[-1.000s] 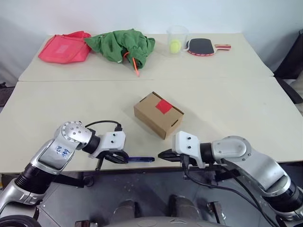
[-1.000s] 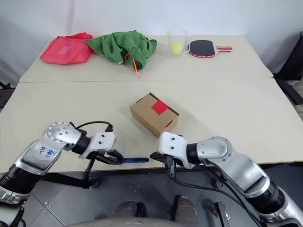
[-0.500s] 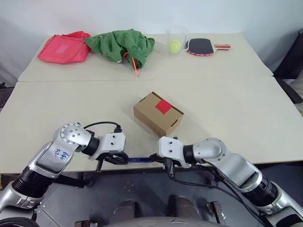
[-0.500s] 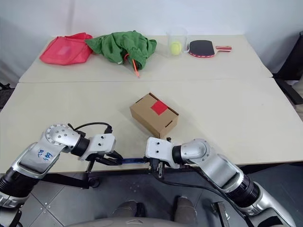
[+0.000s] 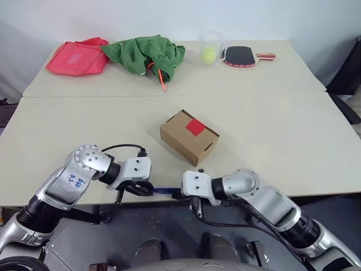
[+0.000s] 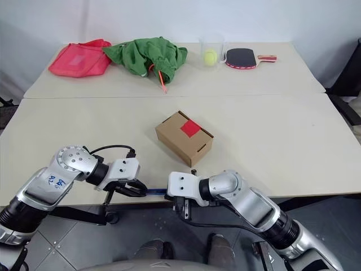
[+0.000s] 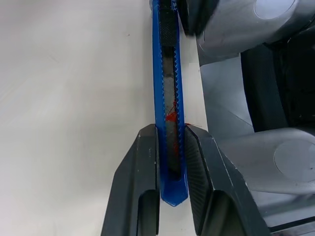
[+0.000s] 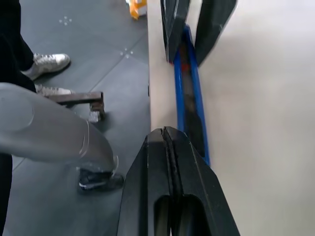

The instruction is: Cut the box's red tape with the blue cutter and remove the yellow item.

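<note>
Blue cutter [image 7: 168, 98] pinched by left gripper [image 5: 142, 188]; closed, empty right gripper [image 5: 179, 193] has slid in to its tip, lower centre; box [image 5: 189, 136] uncut.

1. The box [image 5: 189, 135], a small brown cardboard carton, is seen closed near the middle of the front table, turned at an angle to the table's edge, with a tuck slot visible on its near right face.
2. The red tape [image 5: 194, 127], a small bright red square, is stuck flat on the box's top face, towards its far right side, and appears intact.
3. The blue cutter [image 7: 169, 103], a thin blue tool with a ribbed dark centre strip and a small red mark, is held level along the table's near edge, one end clamped between two black fingers.
4. Which thing is the yellow item cannot be made out; a tennis ball is seen in the clear cup on the far table, but whether it is the one meant can't be told.
</note>
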Robot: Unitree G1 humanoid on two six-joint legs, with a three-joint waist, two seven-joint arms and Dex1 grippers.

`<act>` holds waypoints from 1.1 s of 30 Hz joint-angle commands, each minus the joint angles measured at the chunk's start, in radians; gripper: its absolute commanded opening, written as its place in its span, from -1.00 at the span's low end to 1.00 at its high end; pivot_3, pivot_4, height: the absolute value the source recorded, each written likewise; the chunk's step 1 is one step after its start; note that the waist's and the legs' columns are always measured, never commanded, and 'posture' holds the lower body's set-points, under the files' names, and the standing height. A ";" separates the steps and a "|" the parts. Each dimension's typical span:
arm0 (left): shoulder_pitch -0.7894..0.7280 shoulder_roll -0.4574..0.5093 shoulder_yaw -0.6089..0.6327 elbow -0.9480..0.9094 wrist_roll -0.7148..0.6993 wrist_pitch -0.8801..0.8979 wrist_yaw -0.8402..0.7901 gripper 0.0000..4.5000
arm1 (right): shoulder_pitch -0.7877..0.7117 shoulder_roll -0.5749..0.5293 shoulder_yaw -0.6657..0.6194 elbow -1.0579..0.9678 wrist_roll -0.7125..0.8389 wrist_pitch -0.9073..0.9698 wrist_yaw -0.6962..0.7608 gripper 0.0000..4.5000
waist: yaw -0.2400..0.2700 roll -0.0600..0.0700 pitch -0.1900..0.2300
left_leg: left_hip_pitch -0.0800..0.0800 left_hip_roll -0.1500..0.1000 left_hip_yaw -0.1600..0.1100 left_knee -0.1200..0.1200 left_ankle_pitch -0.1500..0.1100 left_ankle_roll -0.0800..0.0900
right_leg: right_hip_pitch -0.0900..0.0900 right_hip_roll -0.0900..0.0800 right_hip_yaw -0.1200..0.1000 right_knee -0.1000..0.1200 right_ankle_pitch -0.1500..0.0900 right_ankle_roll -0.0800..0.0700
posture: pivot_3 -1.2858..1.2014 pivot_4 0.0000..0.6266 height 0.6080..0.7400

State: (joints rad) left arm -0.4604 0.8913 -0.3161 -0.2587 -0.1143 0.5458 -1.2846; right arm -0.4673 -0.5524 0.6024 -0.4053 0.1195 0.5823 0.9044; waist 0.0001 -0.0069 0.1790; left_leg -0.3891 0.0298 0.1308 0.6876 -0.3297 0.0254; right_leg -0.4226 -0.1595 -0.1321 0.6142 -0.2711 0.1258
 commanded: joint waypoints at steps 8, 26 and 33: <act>0.007 -0.002 -0.042 -0.001 0.005 0.021 -0.017 -0.82 | 0.002 -0.023 -0.108 -0.090 0.053 -0.004 0.039 -0.98 | 0.000 0.000 0.000 | 0.000 0.000 -0.001 0.001 0.000 0.000 | 0.000 0.000 0.000 0.001 0.000 0.000 | 0.03 -0.52 1.00; -0.040 -0.011 -0.077 0.006 0.024 0.059 -0.013 -0.82 | 0.049 -0.057 -0.116 -0.009 -0.018 -0.071 0.036 -0.98 | 0.001 0.000 0.000 | 0.000 0.000 -0.001 0.002 0.000 0.000 | 0.000 0.000 0.000 0.002 0.000 0.000 | 0.03 -0.52 1.00; -0.041 -0.019 -0.081 0.002 0.031 0.078 -0.006 -0.82 | 0.039 -0.043 -0.088 0.004 -0.027 -0.090 0.056 -0.98 | 0.001 0.000 0.000 | 0.000 0.000 -0.001 0.002 0.000 0.000 | 0.001 0.000 0.000 0.002 0.000 0.000 | 0.03 -0.52 1.00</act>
State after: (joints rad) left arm -0.5107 0.8839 -0.3578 -0.2597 -0.0985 0.6118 -1.3011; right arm -0.4276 -0.6077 0.4915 -0.3908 0.0899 0.5033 0.9416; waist 0.0013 -0.0070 0.1788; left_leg -0.3889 0.0298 0.1300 0.6898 -0.3299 0.0257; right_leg -0.4219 -0.1596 -0.1320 0.6160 -0.2712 0.1258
